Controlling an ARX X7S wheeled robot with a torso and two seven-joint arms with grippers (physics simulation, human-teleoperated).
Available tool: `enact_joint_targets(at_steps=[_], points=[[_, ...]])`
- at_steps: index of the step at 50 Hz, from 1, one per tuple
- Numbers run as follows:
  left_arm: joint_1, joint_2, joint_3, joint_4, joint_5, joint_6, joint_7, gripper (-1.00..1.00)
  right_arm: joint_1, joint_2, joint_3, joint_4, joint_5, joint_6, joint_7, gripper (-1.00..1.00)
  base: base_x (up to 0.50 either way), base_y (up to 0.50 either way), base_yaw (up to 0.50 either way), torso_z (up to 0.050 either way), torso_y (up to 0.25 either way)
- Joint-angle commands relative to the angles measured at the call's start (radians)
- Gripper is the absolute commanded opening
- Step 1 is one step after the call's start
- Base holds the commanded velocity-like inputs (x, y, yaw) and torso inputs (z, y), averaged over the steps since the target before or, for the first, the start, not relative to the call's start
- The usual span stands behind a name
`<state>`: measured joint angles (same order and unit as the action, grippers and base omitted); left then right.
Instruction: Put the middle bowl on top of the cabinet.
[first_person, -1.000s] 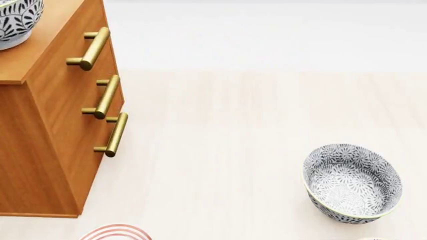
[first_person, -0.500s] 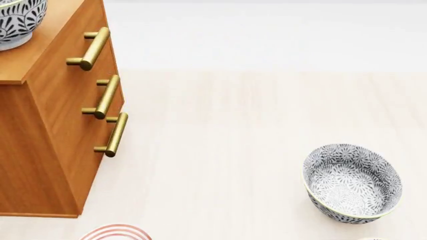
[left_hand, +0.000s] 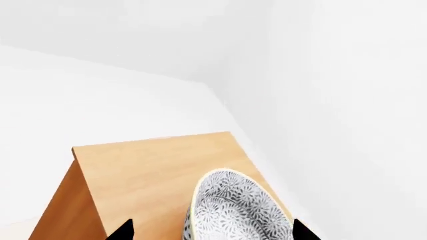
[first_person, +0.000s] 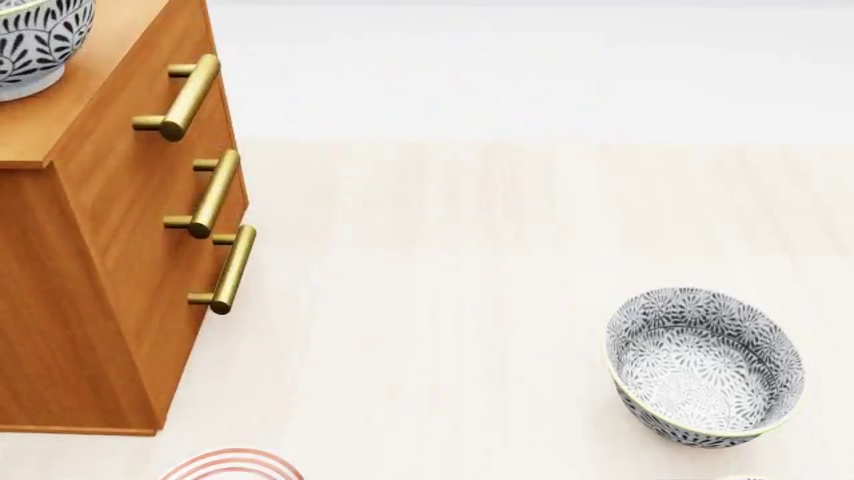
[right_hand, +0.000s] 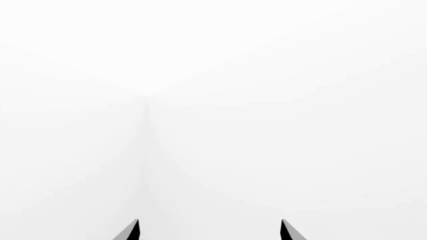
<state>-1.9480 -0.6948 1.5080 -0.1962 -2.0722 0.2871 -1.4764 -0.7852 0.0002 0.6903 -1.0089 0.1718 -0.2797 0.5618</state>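
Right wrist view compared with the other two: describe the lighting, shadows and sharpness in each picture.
Right wrist view: nearly all washed-out white, only a faint wall corner and two dark fingertips. Left wrist view: even light, the cabinet top and the middle bowl sharp, no clear cast shadow. Head view: crisp, flat lighting, a soft sheen on the brass handles, barely any shadow under the floor bowl.

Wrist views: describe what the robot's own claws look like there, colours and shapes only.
Very little of either shows. In the left wrist view, the left claw appears only as two small black pointed fingertips at the picture's edge. The right claw shows the same: two slim, black, wedge-shaped tips, flat and unmarked. No cables, labels or arm links are in view, and the head view shows no arm at all.
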Motion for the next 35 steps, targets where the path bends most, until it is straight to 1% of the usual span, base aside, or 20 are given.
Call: enact_joint_targets(at_steps=[1, 6, 8, 13, 16, 18, 26, 27, 29, 35], points=[[-0.019, -0.133, 0.048, 0.32, 0.224, 0.068, -0.075, 1.0, 0.0, 0.0, 0.003, 0.002, 0.003, -0.002, -0.005, 1.0, 0.0, 0.0, 0.0, 0.0, 0.0], [0.003, -0.16, 0.068, 0.409, 0.296, 0.087, -0.052, 1.0, 0.0, 0.0, 0.018, 0.007, 0.018, -0.008, -0.009, 1.0, 0.0, 0.0, 0.0, 0.0, 0.0], [0.015, -0.18, 0.081, 0.449, 0.35, 0.106, -0.078, 1.0, 0.0, 0.0, 0.018, 0.011, 0.019, -0.01, -0.011, 1.0, 0.0, 0.0, 0.0, 0.0, 0.0], [0.02, -0.218, 0.099, 0.542, 0.429, 0.127, -0.09, 1.0, 0.0, 0.0, 0.019, 0.017, 0.02, -0.016, -0.014, 1.0, 0.0, 0.0, 0.0, 0.0, 0.0], [0.044, -0.25, 0.113, 0.601, 0.517, 0.147, -0.093, 1.0, 0.0, 0.0, 0.021, 0.02, 0.021, -0.019, -0.017, 1.0, 0.0, 0.0, 0.0, 0.0, 0.0], [0.081, -0.272, 0.093, 0.635, 0.554, 0.148, -0.094, 1.0, 0.0, 0.0, 0.022, 0.025, 0.024, -0.022, -0.019, 1.0, 0.0, 0.0, 0.0, 0.0, 0.0], [0.207, -0.289, 0.033, 0.699, 0.672, 0.132, -0.093, 1.0, 0.0, 0.0, -0.002, 0.027, 0.002, -0.023, -0.017, 1.0, 0.0, 0.0, 0.0, 0.0, 0.0], [0.23, -0.294, 0.016, 0.709, 0.718, 0.116, -0.093, 1.0, 0.0, 0.0, -0.008, 0.026, -0.004, -0.021, -0.017, 1.0, 0.0, 0.0, 0.0, 0.0, 0.0], [0.284, -0.296, -0.048, 0.729, 0.754, 0.065, -0.093, 1.0, 0.0, 0.0, -0.009, 0.024, -0.005, -0.02, -0.019, 1.0, 0.0, 0.0, 0.0, 0.0, 0.0], [0.388, -0.314, -0.076, 0.811, 0.88, 0.035, -0.088, 1.0, 0.0, 0.0, -0.014, 0.024, -0.009, -0.018, -0.021, 1.0, 0.0, 0.0, 0.0, 0.0, 0.0]])
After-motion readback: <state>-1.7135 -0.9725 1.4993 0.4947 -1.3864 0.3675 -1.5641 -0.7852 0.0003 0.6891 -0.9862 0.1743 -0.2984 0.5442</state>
